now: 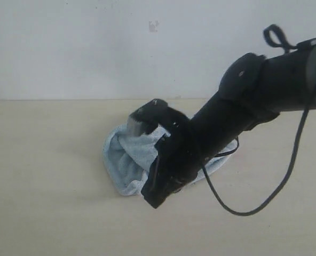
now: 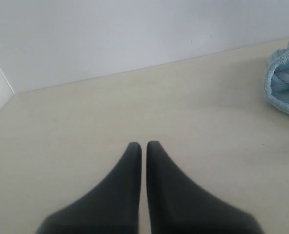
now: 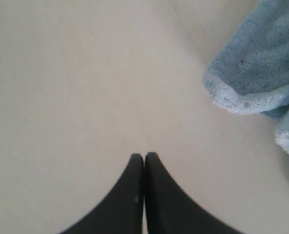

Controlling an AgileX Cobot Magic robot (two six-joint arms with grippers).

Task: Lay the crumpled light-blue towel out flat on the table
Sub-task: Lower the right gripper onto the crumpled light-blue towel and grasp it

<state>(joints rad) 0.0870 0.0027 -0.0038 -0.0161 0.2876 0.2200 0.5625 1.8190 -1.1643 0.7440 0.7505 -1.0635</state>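
Observation:
The pale-blue towel (image 1: 123,154) lies crumpled in a heap at the middle of the cream table (image 1: 46,170). My right arm reaches across it from the right. Its gripper (image 1: 153,198) hangs low at the towel's near edge. In the right wrist view that gripper (image 3: 144,156) is shut with nothing in it, over bare table (image 3: 61,97), and a hemmed fold of the towel (image 3: 261,68) lies off to one side. My left gripper (image 2: 143,145) is also shut and empty above bare table (image 2: 86,107), with the towel (image 2: 286,83) at the picture's edge. The exterior view does not show it.
A plain white wall (image 1: 94,48) rises along the table's far edge. A black cable (image 1: 265,202) loops down from the right arm over the table to the right of the towel.

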